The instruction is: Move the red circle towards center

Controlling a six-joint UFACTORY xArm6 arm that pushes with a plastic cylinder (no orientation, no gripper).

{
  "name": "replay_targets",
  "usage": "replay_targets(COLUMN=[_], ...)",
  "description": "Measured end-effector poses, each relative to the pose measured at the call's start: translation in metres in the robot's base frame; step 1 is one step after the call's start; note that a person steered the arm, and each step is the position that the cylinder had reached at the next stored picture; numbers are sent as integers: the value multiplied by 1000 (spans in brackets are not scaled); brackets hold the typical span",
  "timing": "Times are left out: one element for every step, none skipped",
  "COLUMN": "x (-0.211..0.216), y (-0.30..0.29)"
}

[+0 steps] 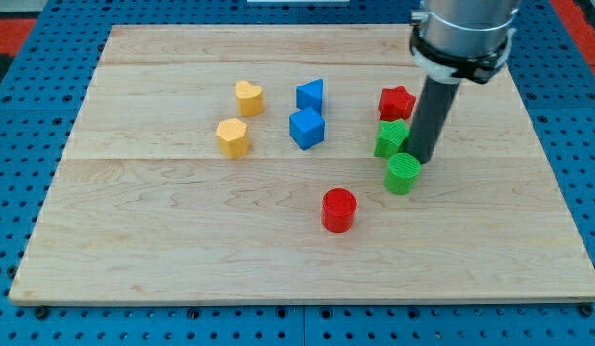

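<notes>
My tip (421, 160) is the bottom end of a straight dark rod, and it sits on the right side of the table (134, 259). There is no gripper here, so nothing is grasped or let go; the rod only touches things from the side. The tip is just beside the green star (390, 137), on its right, and just behind the green circle (402, 173), which looks like it is touching the rod or very close to it. A little farther back stands the red star (396, 102), just behind the green star and to the left of the rod. The red circle (338, 210) is nearer to the front and to the left of my tip, apart from it, and it stands alone a bit below the middle of the table. Farther left, close to the middle, are two blue blocks: a blue cube (307, 127) and, just behind it, a blue triangle (311, 94). Left of those are two yellow blocks, a yellow heart (248, 97) at the back and a yellow hexagon-like block (233, 137) in front of it. All the blocks stand upright on the pale wooden table.
</notes>
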State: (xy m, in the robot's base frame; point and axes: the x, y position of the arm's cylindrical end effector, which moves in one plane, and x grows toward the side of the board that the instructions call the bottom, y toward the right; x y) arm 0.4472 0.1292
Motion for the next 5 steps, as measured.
replay_targets(x=[1, 4, 18, 43, 84], y=[-26, -21, 30, 88, 94])
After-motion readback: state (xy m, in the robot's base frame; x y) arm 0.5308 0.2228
